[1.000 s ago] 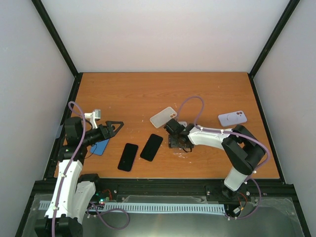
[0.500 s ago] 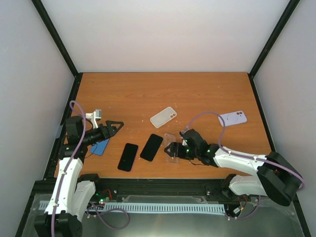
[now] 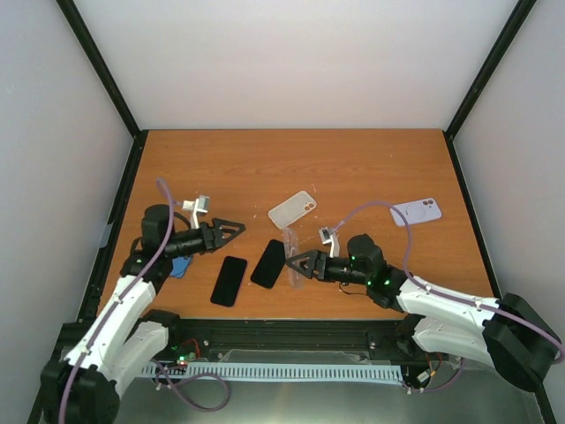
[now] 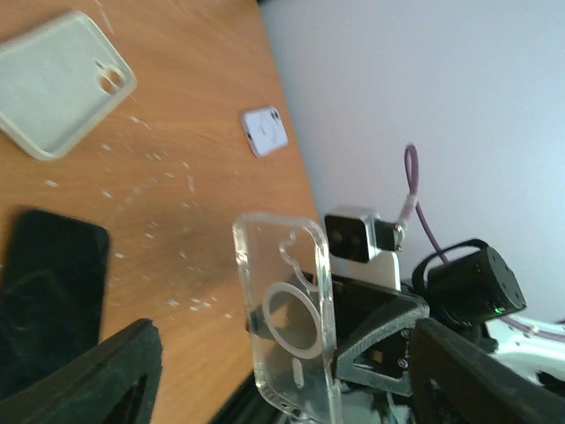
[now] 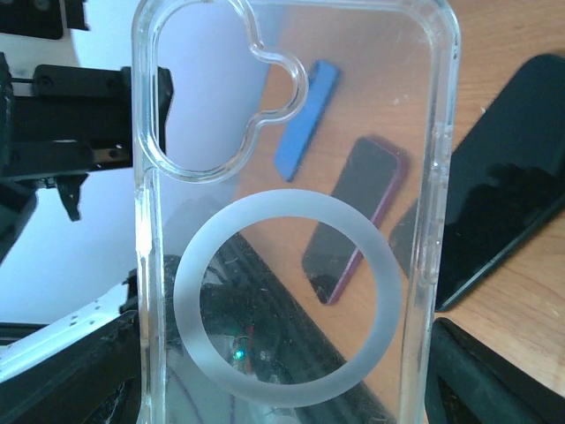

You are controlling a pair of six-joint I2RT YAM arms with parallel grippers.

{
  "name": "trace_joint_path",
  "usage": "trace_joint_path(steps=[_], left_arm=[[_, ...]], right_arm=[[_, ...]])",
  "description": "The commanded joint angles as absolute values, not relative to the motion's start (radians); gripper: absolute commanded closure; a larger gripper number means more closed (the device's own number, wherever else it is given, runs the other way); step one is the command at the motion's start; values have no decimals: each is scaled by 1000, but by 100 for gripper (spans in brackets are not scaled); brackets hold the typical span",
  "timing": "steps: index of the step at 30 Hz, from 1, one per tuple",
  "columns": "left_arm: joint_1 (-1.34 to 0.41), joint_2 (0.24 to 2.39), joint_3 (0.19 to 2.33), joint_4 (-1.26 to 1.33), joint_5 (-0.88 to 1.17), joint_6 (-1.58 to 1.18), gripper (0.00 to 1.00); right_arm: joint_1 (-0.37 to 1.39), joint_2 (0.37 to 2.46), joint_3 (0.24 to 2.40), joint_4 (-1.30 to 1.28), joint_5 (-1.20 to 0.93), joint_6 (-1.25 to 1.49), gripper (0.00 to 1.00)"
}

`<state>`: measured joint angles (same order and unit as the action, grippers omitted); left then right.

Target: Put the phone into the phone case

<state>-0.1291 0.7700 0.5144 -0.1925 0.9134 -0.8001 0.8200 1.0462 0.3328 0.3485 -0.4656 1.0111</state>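
Right gripper (image 3: 297,264) is pinching the clear case (image 5: 291,177) upright. A black phone (image 3: 270,263) lies just left of the case. The left gripper (image 3: 237,231) is further left, fingers spread, empty.

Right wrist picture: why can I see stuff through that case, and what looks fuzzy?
Right wrist view: the clear phone case is see-through, so the table behind shows through, a bit hazy; the black phone beside it shines with reflections; the right tool's fingers are dark blurs. Left wrist view: the left tool's fingers blur, the case looks sharp.
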Motion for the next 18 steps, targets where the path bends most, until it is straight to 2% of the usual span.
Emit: trace_joint_path(steps=[1,5,11,13,15,18], left_arm=[[-283,845,551,17,862,-935,26],[-401,937,582,93,817,-964,41],[-599,1134,629,229,764,-1008,45],[-636,1184,659,243,756,-1003,50],[-661,1221,681,252,748,-1000,61],[-677,1253,698,242,718,-996,90]], right_arm=[[824,1012,355,409,-477,1026,40],[825,1001,362,402,-469,1026,40],[825,1004,355,414,-470,1033,40],[824,1006,351,408,-467,1031,40],[825,1007,351,392,-467,1027,40],[824,997,341,378,-465,1024,40]])
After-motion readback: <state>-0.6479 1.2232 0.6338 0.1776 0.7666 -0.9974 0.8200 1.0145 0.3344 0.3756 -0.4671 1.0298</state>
